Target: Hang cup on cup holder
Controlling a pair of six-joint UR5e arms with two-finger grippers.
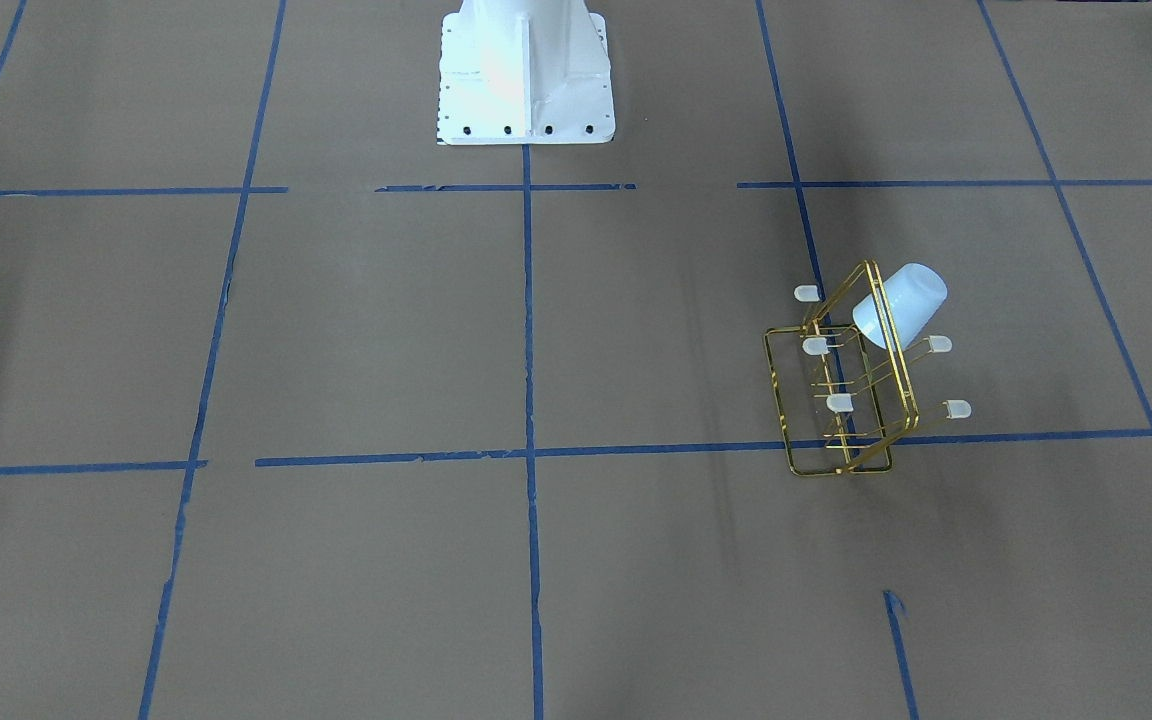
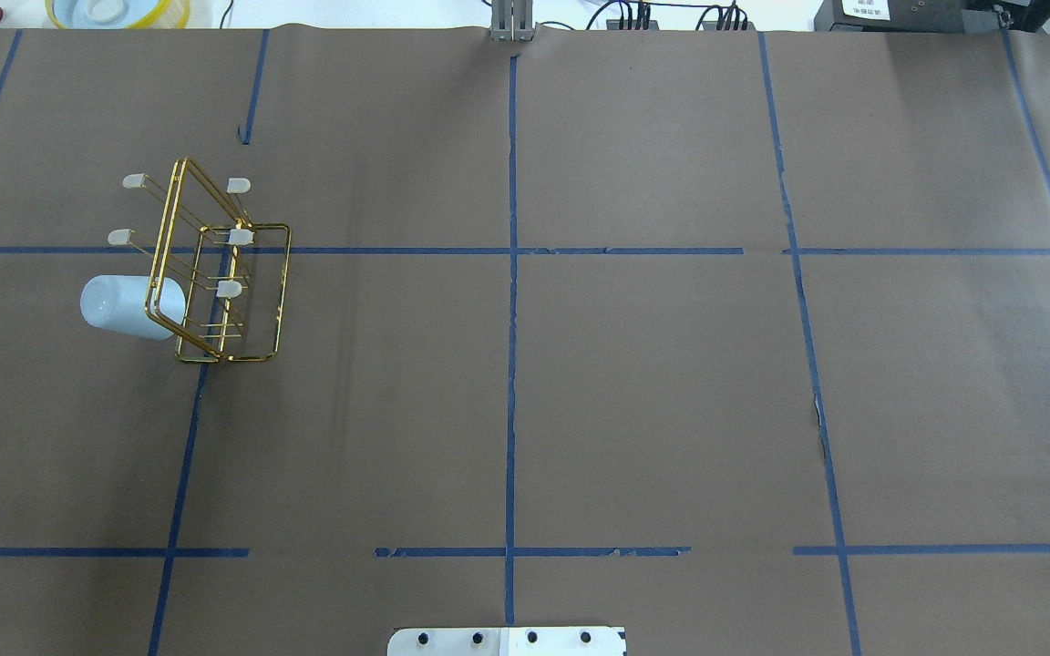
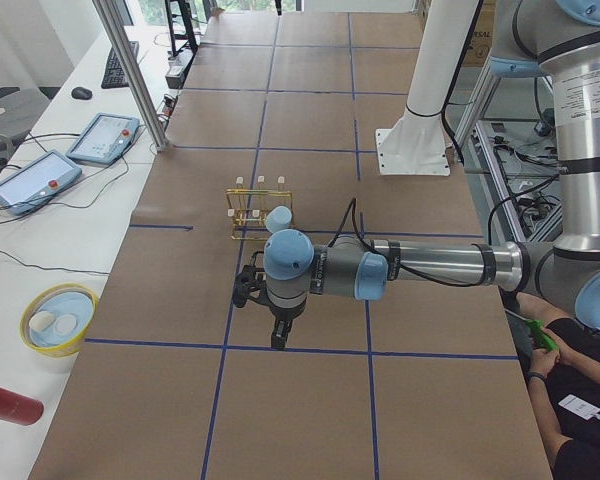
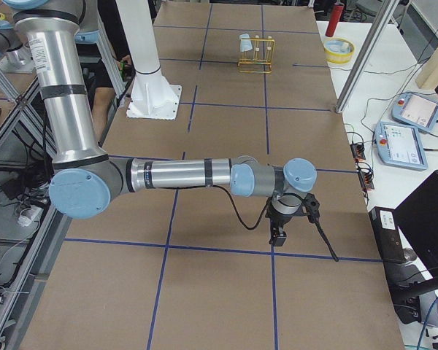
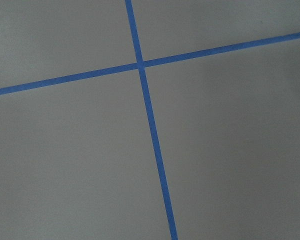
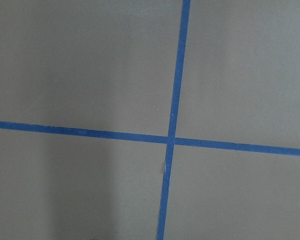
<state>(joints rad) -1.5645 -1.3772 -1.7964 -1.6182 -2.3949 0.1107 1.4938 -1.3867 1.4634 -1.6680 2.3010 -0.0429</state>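
Note:
The pale blue-white cup [image 1: 902, 304] hangs mouth-first and tilted on an upper prong of the gold wire cup holder [image 1: 903, 372]. Both sit on the table's left half in the overhead view: the cup [image 2: 128, 307] and the holder [image 2: 284, 273]. My left gripper [image 3: 278, 338] shows only in the exterior left view, hanging over bare paper nearer the camera than the holder [image 3: 248, 213]. My right gripper [image 4: 277, 236] shows only in the exterior right view, far from the holder [image 4: 258, 57]. I cannot tell whether either is open or shut. Both wrist views show only paper and blue tape.
The robot's white base [image 1: 526, 70] stands at the table's middle edge. A yellow bowl [image 3: 55, 320] and a red object [image 3: 5, 403] lie beyond the table's edge on the operators' side. Tablets [image 3: 30, 180] and a metal pole [image 3: 130, 70] stand there too.

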